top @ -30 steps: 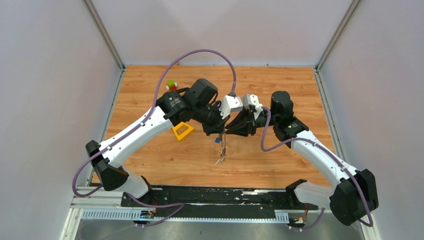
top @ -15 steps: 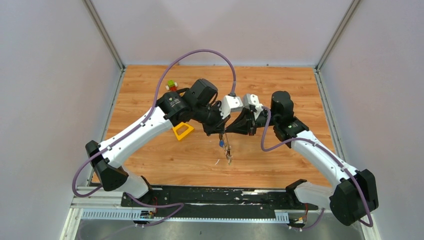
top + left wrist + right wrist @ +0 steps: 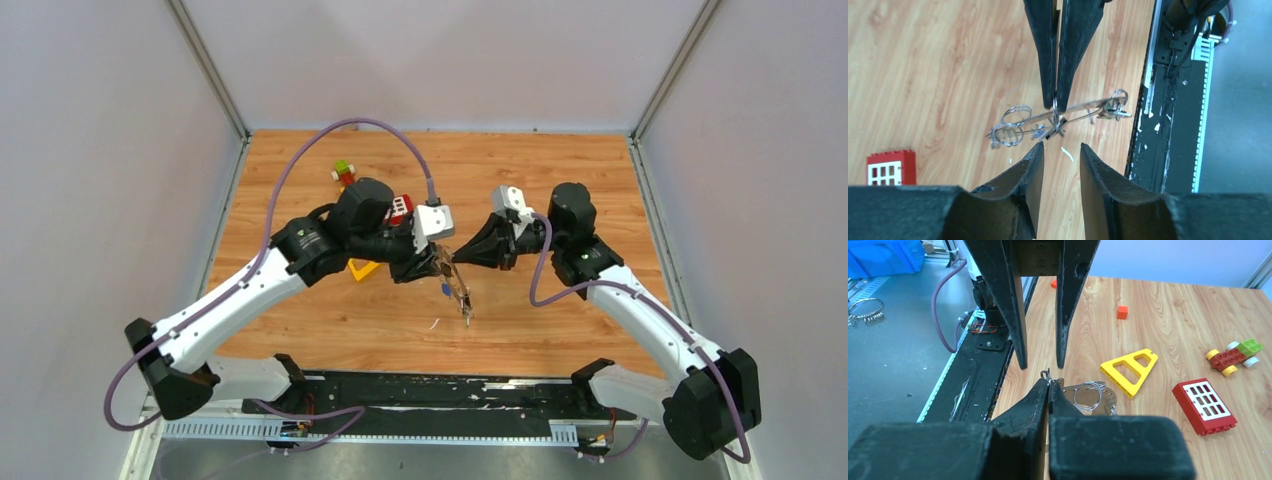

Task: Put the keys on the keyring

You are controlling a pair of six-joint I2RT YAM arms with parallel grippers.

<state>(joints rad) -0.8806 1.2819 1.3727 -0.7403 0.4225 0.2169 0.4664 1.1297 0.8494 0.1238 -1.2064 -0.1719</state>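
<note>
The keyring (image 3: 1083, 106), thin silver metal seen edge-on with small wire coils (image 3: 1015, 117) and keys (image 3: 1100, 112) dangling from it, hangs above the wooden tabletop (image 3: 923, 75) between the two arms. The tapered black right fingers (image 3: 1048, 60) are pinched together on its rim. The left fingers (image 3: 1030, 172) stand parted just left of it, touching nothing. A red windowed brick (image 3: 890, 167) lies on the tabletop.

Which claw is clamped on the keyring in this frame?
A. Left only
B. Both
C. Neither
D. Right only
D: the right claw is pinched shut on the keyring, while the left claw stands open facing it.
</note>
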